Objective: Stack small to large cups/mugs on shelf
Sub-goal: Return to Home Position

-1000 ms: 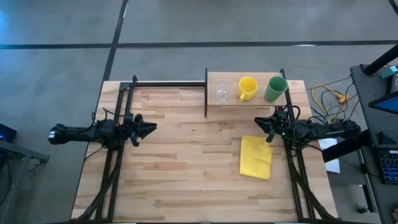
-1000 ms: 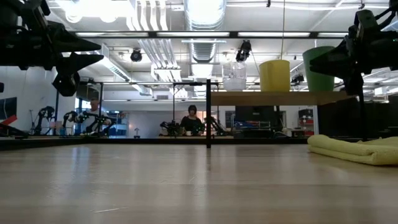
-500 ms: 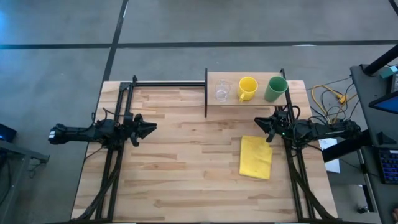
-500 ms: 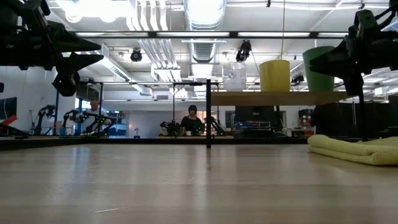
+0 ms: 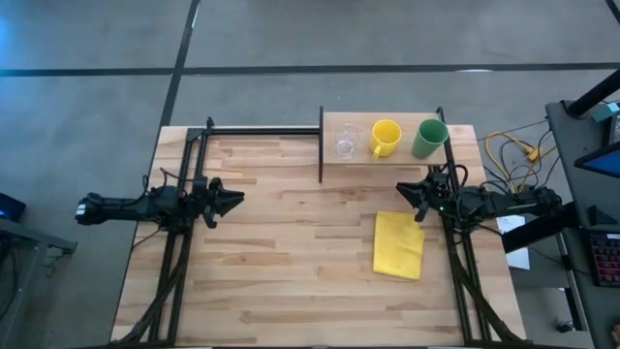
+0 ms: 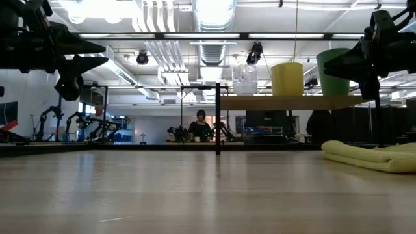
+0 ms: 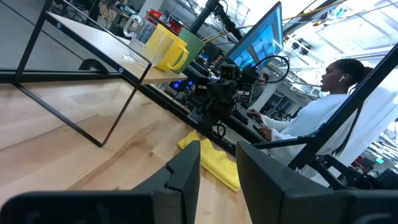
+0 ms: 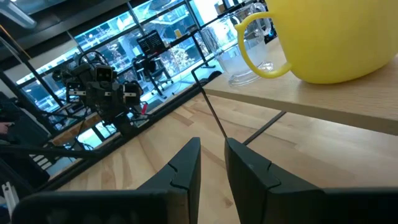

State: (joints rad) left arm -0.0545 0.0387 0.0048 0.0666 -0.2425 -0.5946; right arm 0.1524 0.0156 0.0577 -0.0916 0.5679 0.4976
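Three vessels stand in a row on the shelf (image 5: 387, 155) at the table's far right: a clear cup (image 5: 346, 142), a yellow mug (image 5: 385, 138) with its handle toward the shelf's near edge, and a green cup (image 5: 428, 138). Each rests on its base on the board. My left gripper (image 5: 235, 199) hovers over the table's left half, fingers close together, holding nothing. My right gripper (image 5: 404, 191) hovers just near of the shelf, below the green cup, fingers also close together. In the right wrist view the yellow mug (image 8: 329, 37) and clear cup (image 8: 245, 59) fill the far side.
A folded yellow cloth (image 5: 399, 244) lies on the table near of the shelf, beside my right arm. Black metal uprights (image 5: 321, 145) carry the shelf. A black frame rail (image 5: 262, 130) runs along the far edge. A person (image 7: 323, 124) sits beyond the table's right side.
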